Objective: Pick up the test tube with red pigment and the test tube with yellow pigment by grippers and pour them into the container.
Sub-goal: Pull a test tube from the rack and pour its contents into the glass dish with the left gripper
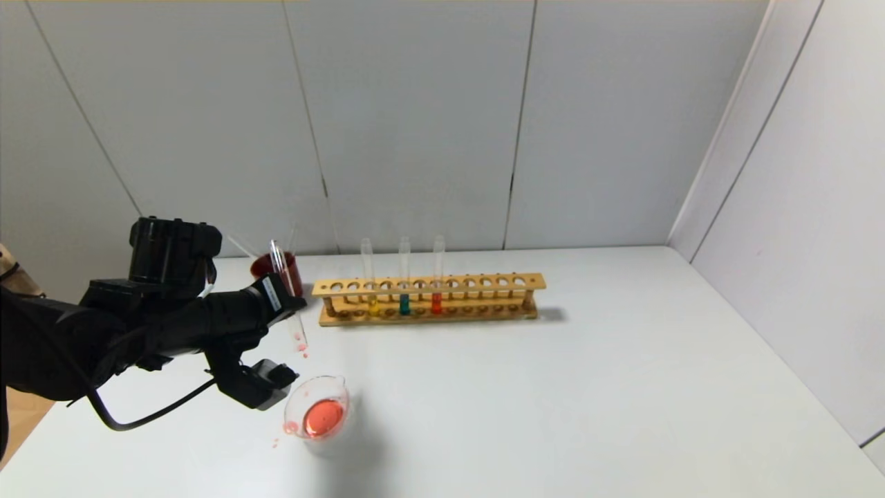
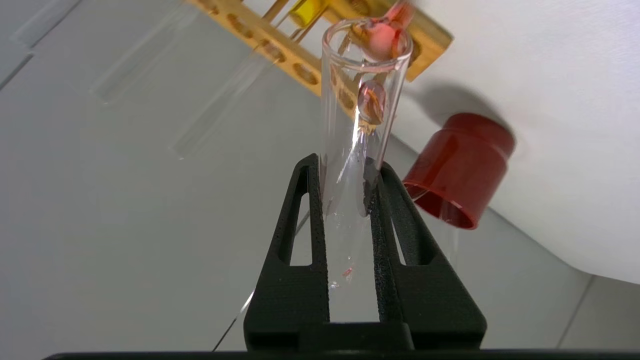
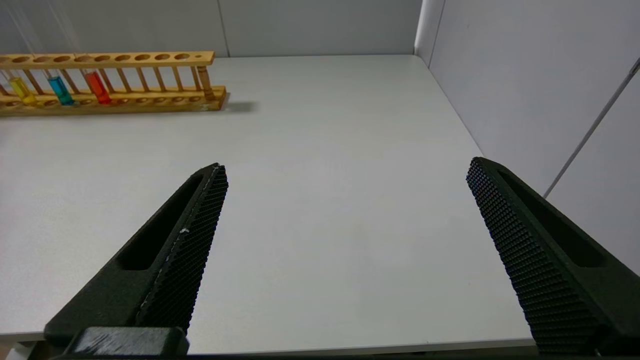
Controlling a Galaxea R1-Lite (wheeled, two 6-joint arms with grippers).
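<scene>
My left gripper (image 1: pixel 287 302) (image 2: pixel 346 167) is shut on the test tube with red pigment (image 1: pixel 299 335) (image 2: pixel 357 100). It holds the tube tilted mouth-down above the container (image 1: pixel 340 401). The tube is almost empty, with pink-red drops clinging at its mouth. The container is a low clear beaker with red liquid in its bottom. The test tube with yellow pigment (image 1: pixel 373 304) (image 3: pixel 21 90) stands in the wooden rack (image 1: pixel 484 282) (image 3: pixel 125 57). My right gripper (image 3: pixel 346 167) hangs open over bare table, holding nothing, and is outside the head view.
The rack also holds a teal tube (image 1: pixel 404 303) (image 3: pixel 60 90) and another orange-red tube (image 1: pixel 436 303) (image 3: pixel 96 86). A dark red cup (image 1: pixel 263 266) (image 2: pixel 460 170) stands behind my left gripper. Small red drops (image 1: pixel 290 427) lie on the table beside the beaker.
</scene>
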